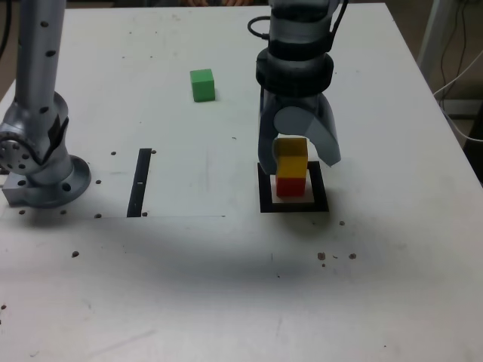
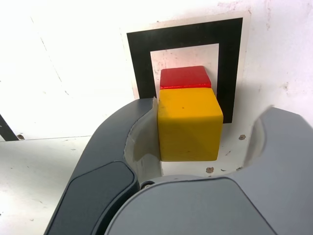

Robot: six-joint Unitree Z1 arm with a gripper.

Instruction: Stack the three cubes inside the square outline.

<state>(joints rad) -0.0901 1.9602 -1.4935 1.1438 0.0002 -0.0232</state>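
My hand [image 2: 210, 132] is spread around the yellow cube [image 2: 190, 125], one finger right by it, gap on the other side. Yellow's on top of the red cube [image 2: 186, 78], in the sq. outline [image 2: 230, 63]. Green cube [image 1: 202, 85] sits apart on the counter [image 1: 189, 286], ext. view's upper left.

Three cubes—one red [image 1: 290, 187], one yellow [image 1: 291, 157], one green [image 1: 202, 85]—one square outline [image 1: 320, 206], one black strip [image 1: 139, 183].

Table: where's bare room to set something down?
In the exterior view, bare table lies below the black strip, and between the green cube and square outline. It's crowded at the outline: gripper around the yellow cube.
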